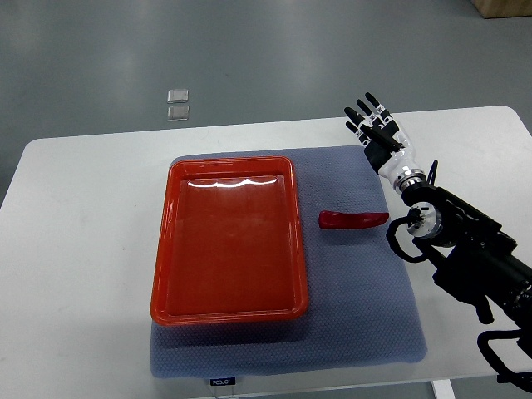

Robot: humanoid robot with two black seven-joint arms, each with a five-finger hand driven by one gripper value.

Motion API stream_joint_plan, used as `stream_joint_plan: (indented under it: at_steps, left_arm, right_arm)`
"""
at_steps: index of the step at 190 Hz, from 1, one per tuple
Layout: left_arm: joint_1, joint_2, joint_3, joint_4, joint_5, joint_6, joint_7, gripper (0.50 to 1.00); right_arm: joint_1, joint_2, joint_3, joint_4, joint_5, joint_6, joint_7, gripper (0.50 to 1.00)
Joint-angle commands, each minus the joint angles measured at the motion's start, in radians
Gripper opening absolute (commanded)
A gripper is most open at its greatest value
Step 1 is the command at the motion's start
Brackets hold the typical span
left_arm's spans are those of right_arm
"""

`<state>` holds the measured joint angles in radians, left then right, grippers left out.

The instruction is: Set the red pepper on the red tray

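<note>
A long red pepper [352, 219] lies on the blue-grey mat [357, 291], just right of the red tray [164, 249]. The tray is a shallow rectangle with nothing in it, sitting on the mat's left part. My right hand [376, 129] hovers at the mat's far right corner, beyond the pepper, with its fingers [363, 110] spread and holding nothing. Its black arm [465, 249] runs in from the lower right edge. The left arm does not show.
The mat lies on a white table [75, 249] whose far edge borders a grey floor. Two small clear squares [177, 103] lie on the floor beyond the table. A brown box corner [503, 7] shows at the top right.
</note>
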<state>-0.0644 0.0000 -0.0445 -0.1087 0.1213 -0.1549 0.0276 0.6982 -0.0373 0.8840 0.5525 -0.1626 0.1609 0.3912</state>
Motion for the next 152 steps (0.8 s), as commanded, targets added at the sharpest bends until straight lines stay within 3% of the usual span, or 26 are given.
stream_joint_plan:
  at_steps: [1, 152]
  left_arm:
    - [0.0, 0.0, 0.0, 0.001, 0.0, 0.0, 0.0, 1.0]
    - [0.005, 0.0, 0.0, -0.002, 0.0, 0.0, 0.0, 1.0]
  right_arm:
    - [0.003, -0.003, 0.004, 0.001, 0.0, 0.0, 0.0, 0.915]
    - [0.007, -0.024, 0.01, -0.002, -0.002, -0.004, 0.0, 0.915]
